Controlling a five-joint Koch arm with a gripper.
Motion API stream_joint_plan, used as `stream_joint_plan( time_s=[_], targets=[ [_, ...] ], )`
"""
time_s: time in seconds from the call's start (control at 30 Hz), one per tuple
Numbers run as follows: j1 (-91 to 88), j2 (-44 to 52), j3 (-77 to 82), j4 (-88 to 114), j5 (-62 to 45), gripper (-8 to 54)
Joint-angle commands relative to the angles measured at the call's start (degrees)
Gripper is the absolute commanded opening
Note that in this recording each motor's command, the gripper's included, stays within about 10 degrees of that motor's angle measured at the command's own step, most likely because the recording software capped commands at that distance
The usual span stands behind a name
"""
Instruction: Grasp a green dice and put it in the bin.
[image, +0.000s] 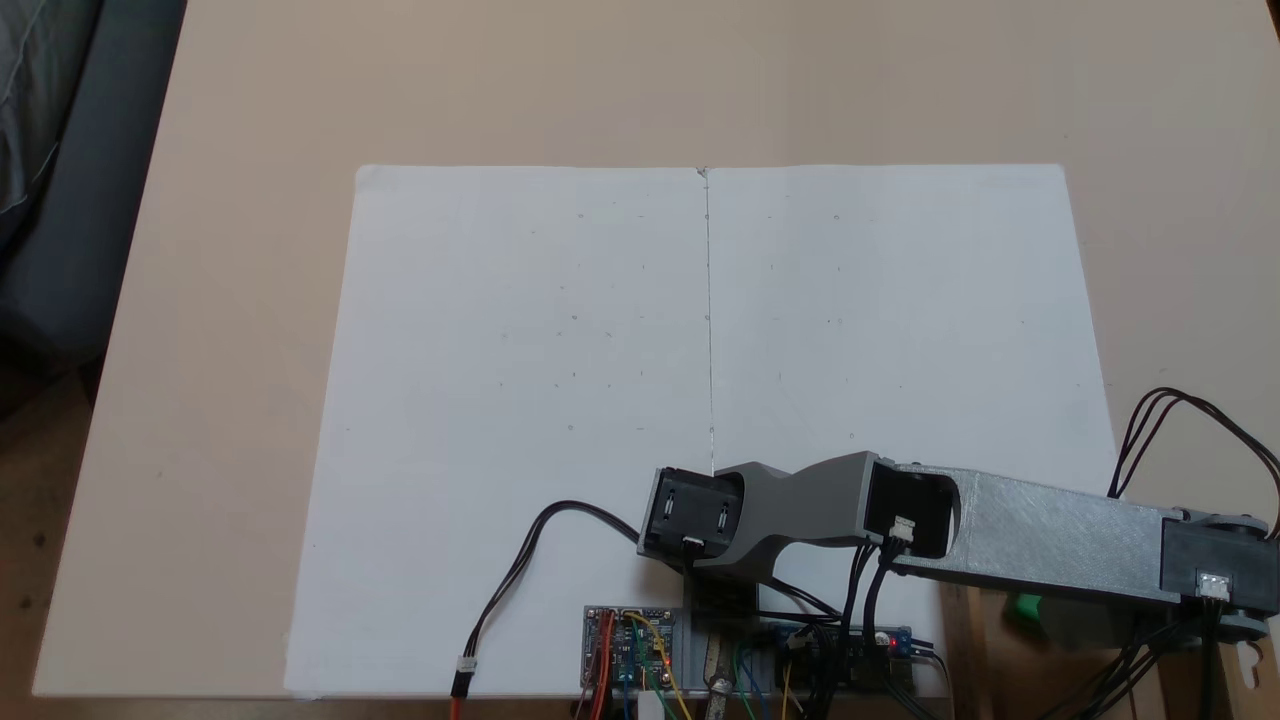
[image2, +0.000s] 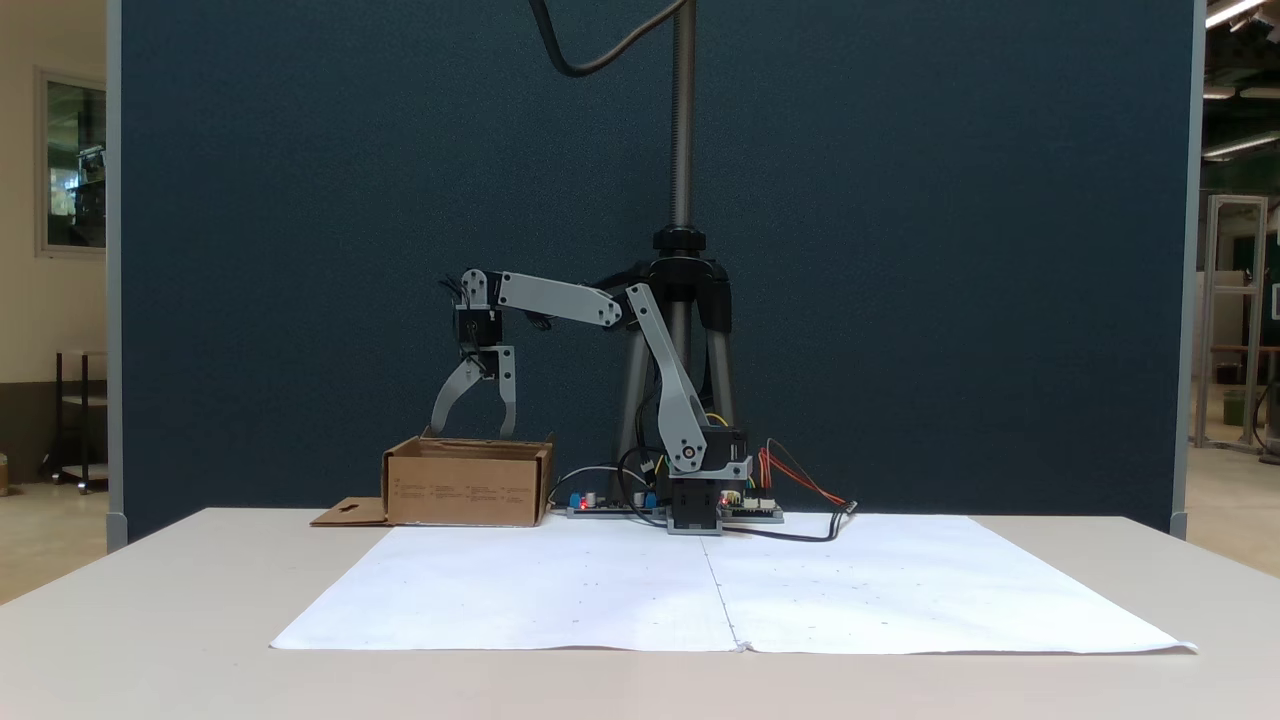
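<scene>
1. The green dice (image: 1026, 606) is glimpsed in a fixed view inside the bin (image: 968, 640), under the arm (image: 1050, 535).
2. In a fixed view the gripper (image2: 472, 432) is seen spread open and empty above the bin (image2: 467, 485); it should be lifted straight up, clear of the walls.

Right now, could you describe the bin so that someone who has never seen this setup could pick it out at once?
Start from the white paper sheet on the beige table; in a fixed view the bin stands just past the sheet's far left corner, beside the arm's base. It is a low brown cardboard box under the open gripper, the sole cardboard item, with a flap lying flat at its left.
</scene>
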Motion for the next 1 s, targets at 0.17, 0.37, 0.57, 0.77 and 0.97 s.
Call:
stream_joint_plan(
  time_s=[0.17,0.37,0.57,0.77,0.97],
  targets=[
    [-4.57,5.36,-0.88,2.37,13.80,43.2],
    [-18.37,11.51,-5.19,2.20,25.75,43.2],
    [-32.43,17.05,-7.12,-1.67,30.67,43.2],
    [-49.13,18.72,-7.12,-9.67,31.38,43.2],
    [-67.94,22.15,-6.06,-11.69,31.29,43.2]
  ],
)
